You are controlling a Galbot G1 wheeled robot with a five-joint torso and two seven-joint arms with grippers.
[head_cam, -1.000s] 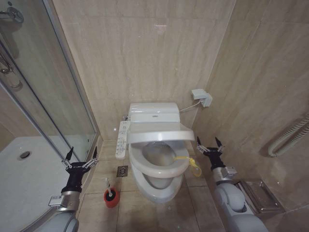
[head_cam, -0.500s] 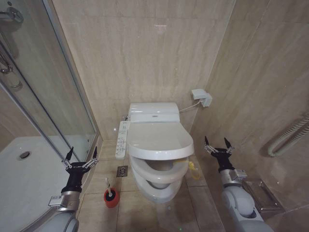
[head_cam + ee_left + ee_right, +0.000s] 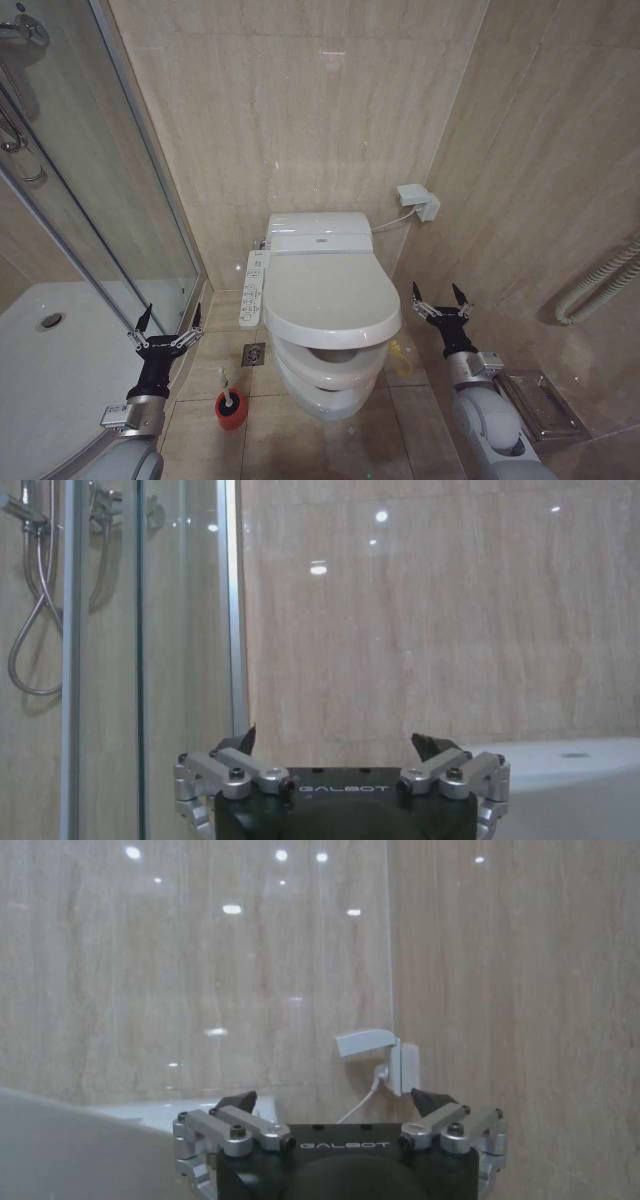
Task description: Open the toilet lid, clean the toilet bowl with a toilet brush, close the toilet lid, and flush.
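Observation:
The white toilet lid (image 3: 330,295) lies tilted low over the ring seat (image 3: 325,370), with a dark gap showing between them at the front. Under the seat is the toilet bowl (image 3: 325,402). A yellow strap (image 3: 401,352) hangs by the lid's right edge. On the floor to the left, the toilet brush (image 3: 224,386) stands in its red cup (image 3: 231,410). My right gripper (image 3: 437,296) is open just right of the lid, touching nothing; the wrist view also shows the right gripper (image 3: 340,1099) open. My left gripper (image 3: 166,318) (image 3: 340,742) is open near the shower door, above and left of the brush.
A glass shower enclosure (image 3: 95,200) and its white tray (image 3: 60,350) fill the left side. A control panel (image 3: 254,287) sits left of the seat. A wall socket with a cable (image 3: 418,201) is at the corner, and a grab rail (image 3: 600,285) and a metal holder (image 3: 540,405) are on the right wall.
The lid has come down from half raised to almost flat over the seat. My right gripper pulled right, then drifted back a little left. The left arm stayed still.

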